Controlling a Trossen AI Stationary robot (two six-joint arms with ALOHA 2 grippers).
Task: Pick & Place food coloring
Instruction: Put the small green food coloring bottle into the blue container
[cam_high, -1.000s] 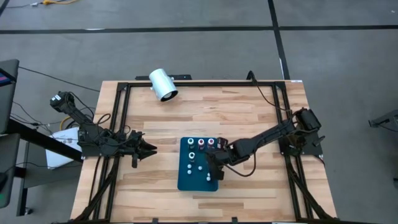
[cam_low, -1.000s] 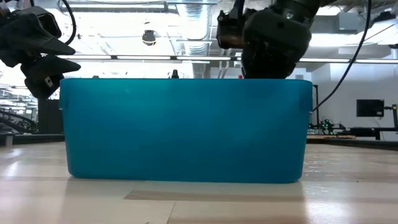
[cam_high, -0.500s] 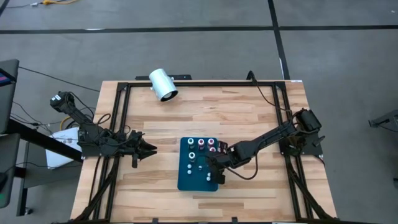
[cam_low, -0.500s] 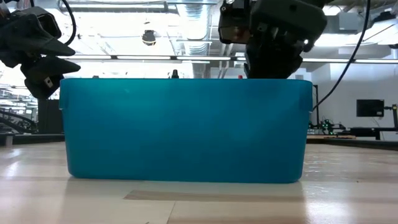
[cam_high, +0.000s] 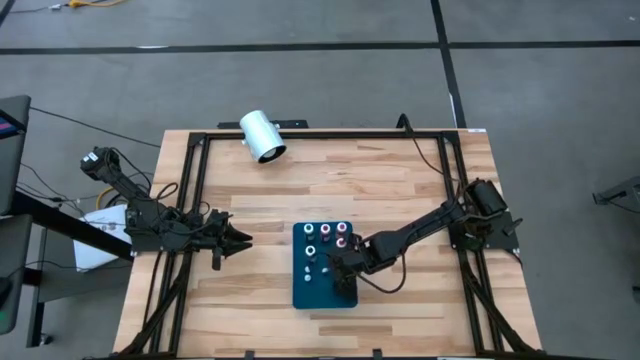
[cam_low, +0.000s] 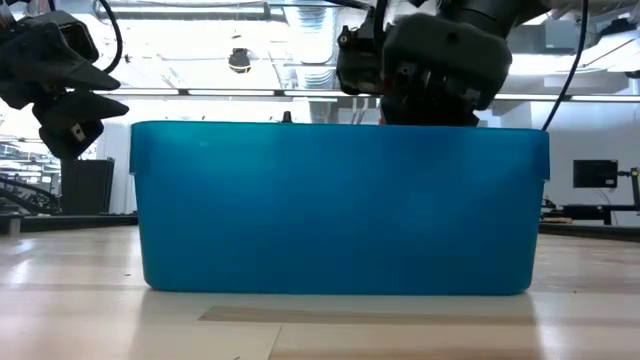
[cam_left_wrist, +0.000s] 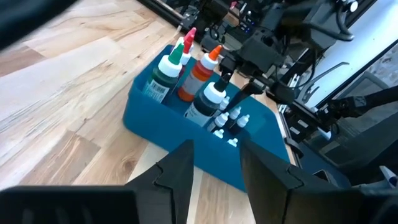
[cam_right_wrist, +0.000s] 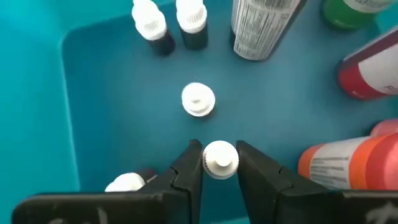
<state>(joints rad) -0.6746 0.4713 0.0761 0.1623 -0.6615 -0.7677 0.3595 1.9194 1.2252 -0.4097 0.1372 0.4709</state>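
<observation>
Now the right gripper reaches down inside the teal rectangular plastic bin standing near the middle of the light wooden desk, its fingers narrowed around the white ribbed cap of a small food coloring bottle and touching it on both sides. Just beyond that bottle another small white-capped bottle stands upright on the bin floor, and two more small dark bottles with pale tops stand farther along. Larger bottles, green, red and orange, are grouped at the far end of the bin. A large white cylinder lies at the far edge of the desk. The left gripper hangs at the left side, well apart from the bin, its fingers parted with nothing between them.
</observation>
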